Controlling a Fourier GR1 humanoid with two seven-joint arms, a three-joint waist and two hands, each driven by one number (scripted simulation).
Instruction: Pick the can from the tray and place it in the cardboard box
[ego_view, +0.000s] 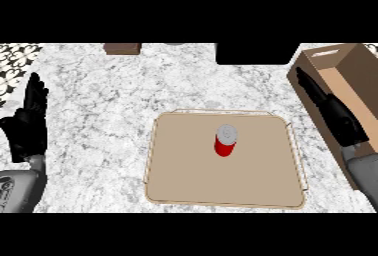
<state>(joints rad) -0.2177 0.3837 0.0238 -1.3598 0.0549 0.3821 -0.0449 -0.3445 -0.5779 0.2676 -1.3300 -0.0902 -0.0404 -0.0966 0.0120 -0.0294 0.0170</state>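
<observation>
A red can (226, 141) with a silver top stands upright near the middle of a flat tan tray (184, 175). An open cardboard box (356, 67) lies at the right edge of the counter. My right hand (336, 115) is open, fingers straight, in front of the box's near wall and well to the right of the can. At the far left my left hand (28, 122) rests open with fingers up, away from the tray.
The counter is white-grey marble. A small brown block (122, 48) sits at the back left, and a dark block (255, 53) at the back centre. A patterned tile patch (15, 62) shows at the far left corner.
</observation>
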